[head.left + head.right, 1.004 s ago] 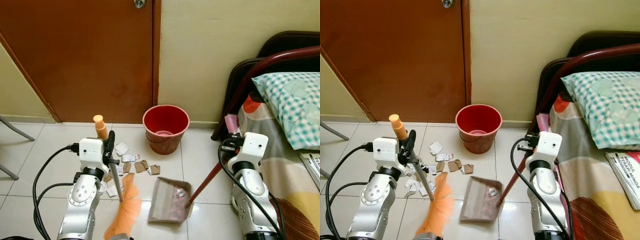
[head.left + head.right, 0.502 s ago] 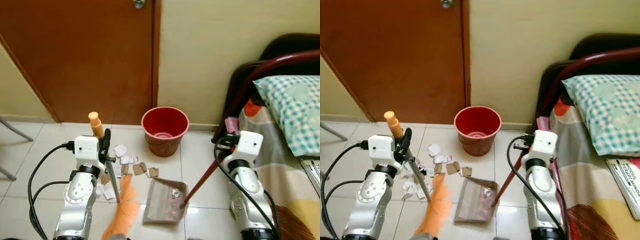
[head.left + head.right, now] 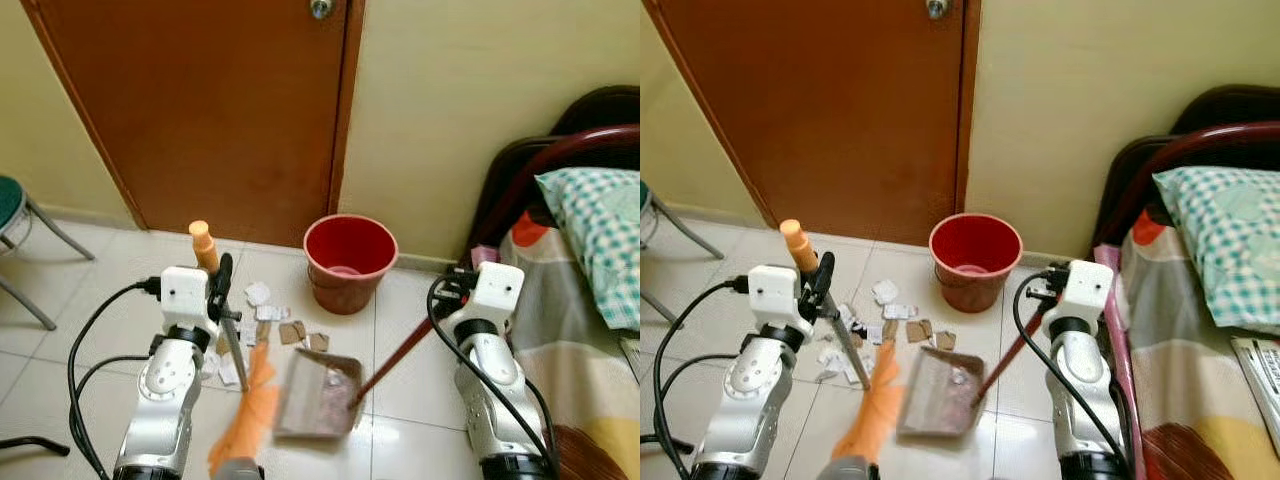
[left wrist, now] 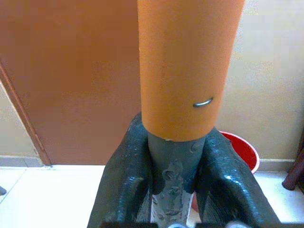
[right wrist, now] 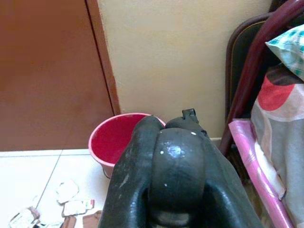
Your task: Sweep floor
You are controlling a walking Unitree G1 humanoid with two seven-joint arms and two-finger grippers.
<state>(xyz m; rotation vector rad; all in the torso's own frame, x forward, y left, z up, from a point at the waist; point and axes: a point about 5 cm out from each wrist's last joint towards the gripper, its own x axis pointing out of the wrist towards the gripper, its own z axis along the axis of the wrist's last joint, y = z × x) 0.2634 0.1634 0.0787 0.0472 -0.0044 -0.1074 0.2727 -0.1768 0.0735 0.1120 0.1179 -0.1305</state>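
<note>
My left gripper (image 3: 222,290) is shut on the grey shaft of a broom (image 3: 234,352) with an orange handle tip (image 3: 203,243) and orange bristles (image 3: 252,415) on the tiles. In the left wrist view the fingers (image 4: 128,171) clamp the shaft just under the orange grip. My right gripper (image 3: 1050,293) is shut on the dark red handle (image 3: 400,348) of a brown dustpan (image 3: 313,395) lying on the floor beside the bristles. Paper and cardboard scraps (image 3: 275,322) lie scattered between the broom and a red bucket (image 3: 349,258).
A brown door (image 3: 220,100) and a cream wall (image 3: 480,90) stand behind the bucket. A bed (image 3: 590,300) with a dark rail and checked pillow lies at the right. A stool leg (image 3: 30,240) shows at the left. Cables hang off both arms.
The camera has turned left and the whole scene has shifted right. The broom bristles have drawn closer to the dustpan's edge. Both grips are unchanged.
</note>
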